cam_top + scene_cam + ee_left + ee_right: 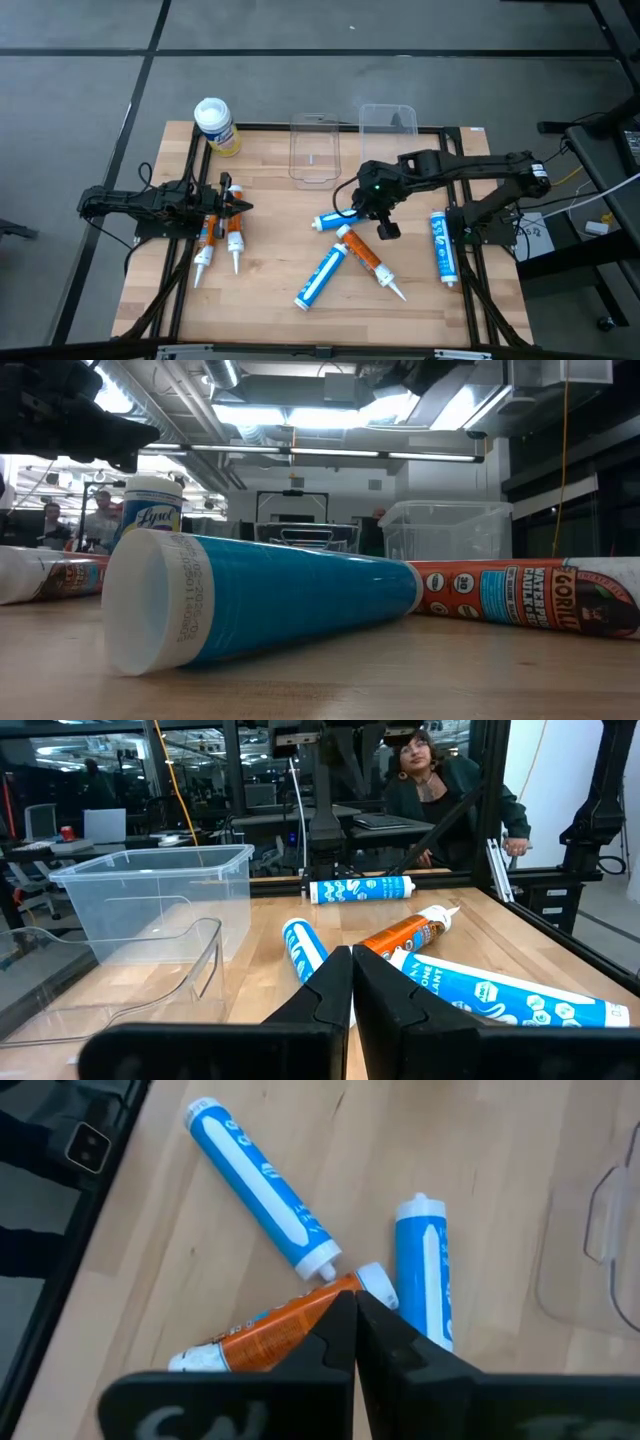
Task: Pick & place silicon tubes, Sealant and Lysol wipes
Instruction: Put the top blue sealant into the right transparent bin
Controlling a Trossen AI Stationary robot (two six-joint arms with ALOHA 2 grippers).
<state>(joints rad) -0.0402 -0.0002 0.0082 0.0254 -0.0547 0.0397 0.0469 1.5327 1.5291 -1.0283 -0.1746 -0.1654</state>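
The Lysol wipes canister (215,125), with a yellow label and white lid, stands upright at the table's far left and also shows in the low view (150,510). Two orange sealant tubes (205,240) (235,240) lie side by side at the left. My left gripper (240,207) is shut and empty above their far ends, pointing toward the table's right. Three blue silicone tubes (335,218) (322,275) (443,247) and one orange tube (368,258) lie at centre and right. My right gripper (388,230) is shut and empty, over the orange tube's base end (270,1335).
Two clear plastic bins (313,150) (388,125) stand at the table's far middle. A black frame (190,170) runs along the table's sides. A person (440,780) sits beyond the table's right side. Bare wood (270,260) lies between the left tubes and the middle ones.
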